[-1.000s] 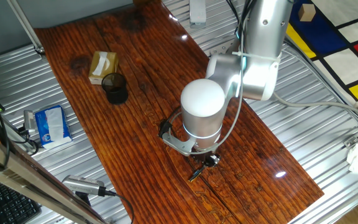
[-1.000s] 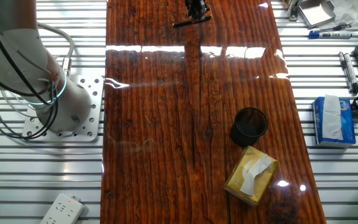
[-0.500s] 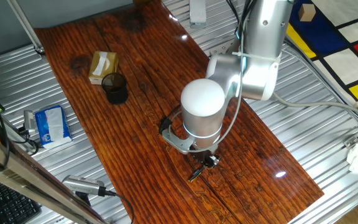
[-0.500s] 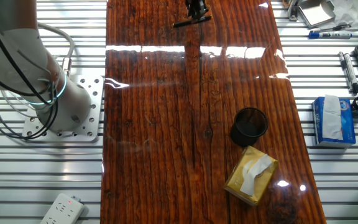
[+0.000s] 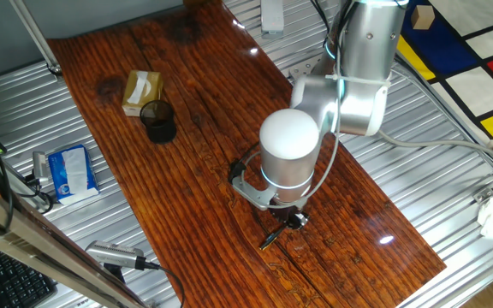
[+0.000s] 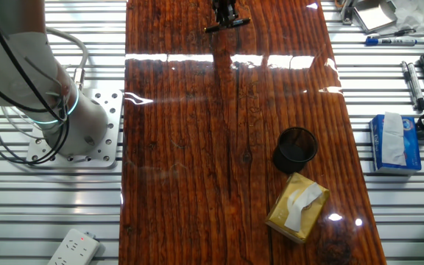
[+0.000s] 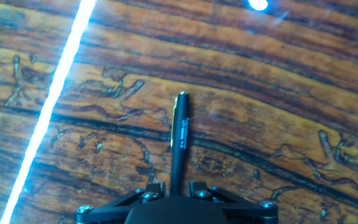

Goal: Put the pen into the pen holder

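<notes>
The pen (image 7: 179,137) is thin and dark and lies flat on the wooden table. It also shows in one fixed view (image 5: 272,238) and in the other fixed view (image 6: 227,26). My gripper (image 7: 172,186) is low over its middle, with one finger on each side and a narrow gap on both sides, so it is open and straddles the pen. The gripper also shows under the arm (image 5: 294,221) and at the table's far end (image 6: 224,9). The pen holder (image 5: 158,120), a dark cup, stands upright far from the gripper (image 6: 295,149).
A yellowish cardboard box (image 5: 140,91) stands right beside the cup (image 6: 297,207). A blue tissue pack (image 5: 68,170) and other clutter lie on the metal surface off the table's edge. The arm's base (image 6: 72,121) stands beside the table.
The arm and gripper have shifted a little sideways along the pen. The pen lies where it was.
</notes>
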`<state>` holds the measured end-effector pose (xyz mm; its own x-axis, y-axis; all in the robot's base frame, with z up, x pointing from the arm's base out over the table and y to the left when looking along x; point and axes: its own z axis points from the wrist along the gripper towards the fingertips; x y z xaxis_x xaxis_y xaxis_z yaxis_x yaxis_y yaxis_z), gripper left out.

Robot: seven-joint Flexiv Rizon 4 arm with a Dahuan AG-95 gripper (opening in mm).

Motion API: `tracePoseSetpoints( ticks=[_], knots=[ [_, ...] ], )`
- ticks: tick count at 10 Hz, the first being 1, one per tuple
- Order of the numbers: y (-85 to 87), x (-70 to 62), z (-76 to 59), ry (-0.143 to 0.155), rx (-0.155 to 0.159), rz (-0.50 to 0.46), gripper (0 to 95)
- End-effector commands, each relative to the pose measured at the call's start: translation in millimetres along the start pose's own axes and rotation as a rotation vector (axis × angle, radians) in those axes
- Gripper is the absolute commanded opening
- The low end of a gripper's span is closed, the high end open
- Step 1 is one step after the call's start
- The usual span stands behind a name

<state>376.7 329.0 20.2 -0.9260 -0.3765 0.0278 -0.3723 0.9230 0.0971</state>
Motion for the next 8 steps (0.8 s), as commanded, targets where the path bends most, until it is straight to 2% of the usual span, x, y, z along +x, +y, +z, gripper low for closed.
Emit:
tracePoseSetpoints(
  ticks=[1, 5, 6, 8],
  knots=[
    [-0.9, 0.8, 3.5, -0.006, 0.004, -0.004, 19.0],
    [-1.8, 1.5, 9.6, -0.013, 0.01, -0.01, 19.0],
    [-1.8, 1.5, 10.2, -0.015, 0.011, -0.008, 0.0],
    [-1.8, 1.5, 10.3, -0.016, 0.012, -0.012, 0.0]
  ],
)
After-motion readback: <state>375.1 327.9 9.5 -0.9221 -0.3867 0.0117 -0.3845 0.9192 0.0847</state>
